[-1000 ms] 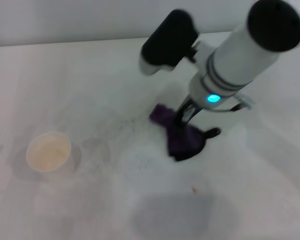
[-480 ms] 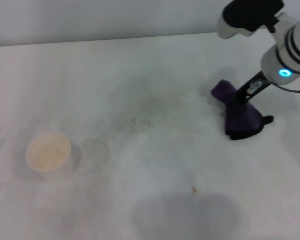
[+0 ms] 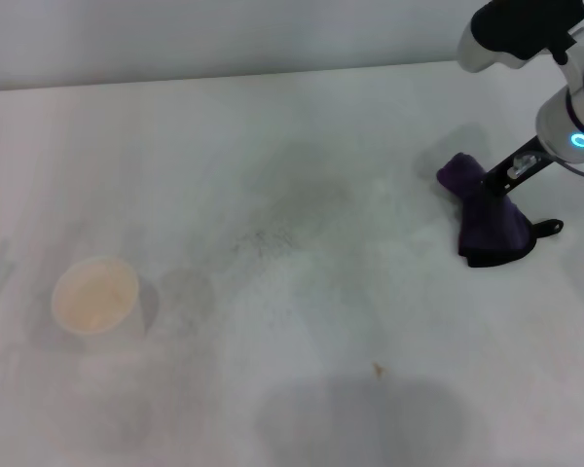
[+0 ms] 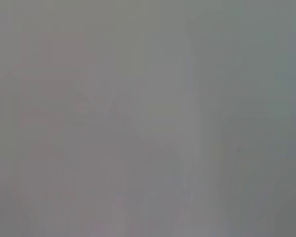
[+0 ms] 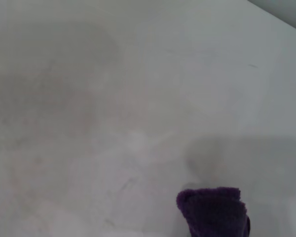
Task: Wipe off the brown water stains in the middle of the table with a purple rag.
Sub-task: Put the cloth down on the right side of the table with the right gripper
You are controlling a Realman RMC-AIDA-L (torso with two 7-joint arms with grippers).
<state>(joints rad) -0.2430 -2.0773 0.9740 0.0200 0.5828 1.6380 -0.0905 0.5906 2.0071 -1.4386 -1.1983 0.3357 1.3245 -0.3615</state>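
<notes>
over on the right of the counter (image 3: 273,409), my right gripper (image 3: 489,184), jaws pinching the purple rag (image 3: 489,222), has dragged it off the middle, so wiping looks nearly done.

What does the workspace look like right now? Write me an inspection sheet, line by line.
Surface: white table, matte, with grey shadow patches and faint dark specks near the middle.
Job's things: purple rag bunched at the robot's right side of the table; no clear brown stain can be made out in the middle.
Clutter: paper cup upright at the left; tiny brown speck toward the near edge.
Grippers: right gripper down on the purple rag, fingers shut on it; left gripper not in view.
Cables: a thin dark one at the right gripper.
Surroundings: plain pale wall behind the far edge.
</notes>
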